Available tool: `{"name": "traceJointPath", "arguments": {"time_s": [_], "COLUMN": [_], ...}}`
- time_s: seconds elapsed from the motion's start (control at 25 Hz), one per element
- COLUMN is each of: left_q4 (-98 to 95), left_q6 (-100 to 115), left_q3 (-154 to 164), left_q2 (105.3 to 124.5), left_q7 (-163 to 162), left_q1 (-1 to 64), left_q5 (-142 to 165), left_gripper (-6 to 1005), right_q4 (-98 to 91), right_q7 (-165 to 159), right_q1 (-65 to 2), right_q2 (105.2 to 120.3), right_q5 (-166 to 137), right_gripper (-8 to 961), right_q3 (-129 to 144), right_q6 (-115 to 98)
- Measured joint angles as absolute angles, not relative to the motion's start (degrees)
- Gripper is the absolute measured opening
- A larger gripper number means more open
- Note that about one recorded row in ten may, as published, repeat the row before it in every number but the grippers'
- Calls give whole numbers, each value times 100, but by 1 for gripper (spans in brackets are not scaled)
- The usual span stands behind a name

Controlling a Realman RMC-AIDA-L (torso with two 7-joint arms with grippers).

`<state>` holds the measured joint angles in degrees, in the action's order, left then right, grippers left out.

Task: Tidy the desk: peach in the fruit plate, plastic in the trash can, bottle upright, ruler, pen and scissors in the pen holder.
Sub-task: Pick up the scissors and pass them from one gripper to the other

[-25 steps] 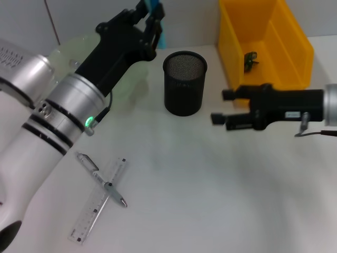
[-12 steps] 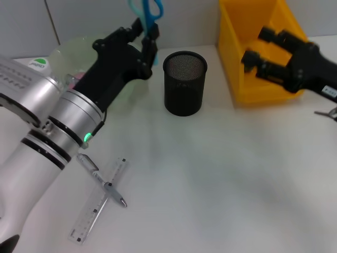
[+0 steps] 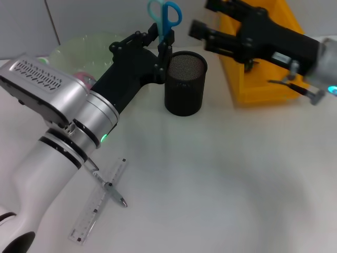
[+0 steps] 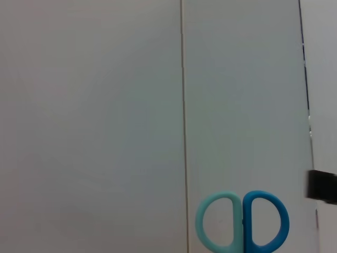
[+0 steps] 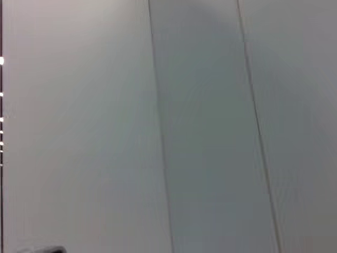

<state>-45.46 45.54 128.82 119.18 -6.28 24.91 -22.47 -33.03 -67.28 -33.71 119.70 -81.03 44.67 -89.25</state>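
One step is in hand: the left gripper (image 3: 158, 46) grips the scissors (image 3: 164, 16) beside the holder (image 3: 184, 83), about to hand them to the right gripper (image 3: 218, 23), which hangs wide open.

The scissors (image 3: 164, 16) show only their blue handle loops; the blades are hidden behind the left gripper (image 3: 160, 45), just left of the pen holder (image 3: 185, 83). The fruit plate (image 3: 87, 46) at far left is mostly covered by the left arm. The trash can (image 3: 266, 87) is half hidden behind the right gripper (image 3: 208, 23), its top cut off at the far edge.
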Motion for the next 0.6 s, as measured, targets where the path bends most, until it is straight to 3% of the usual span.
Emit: {"name": "traceJointPath", "arguments": {"time_s": [0.6], "left_q4": [-4562], "left_q6": [4525], "left_q3": [13147], "left_q2": [11918], "left_q7": [-10], "left_q1": [2634], "left_q5": [-2940], "left_gripper": [317], "right_q4": [-3819], "right_q7": [-6521], "right_q1": [-3392], "right_q2": [11983], "right_q5": [-6643], "right_gripper": [821], "right_q3": [6778], "right_q6": [-7031]}}
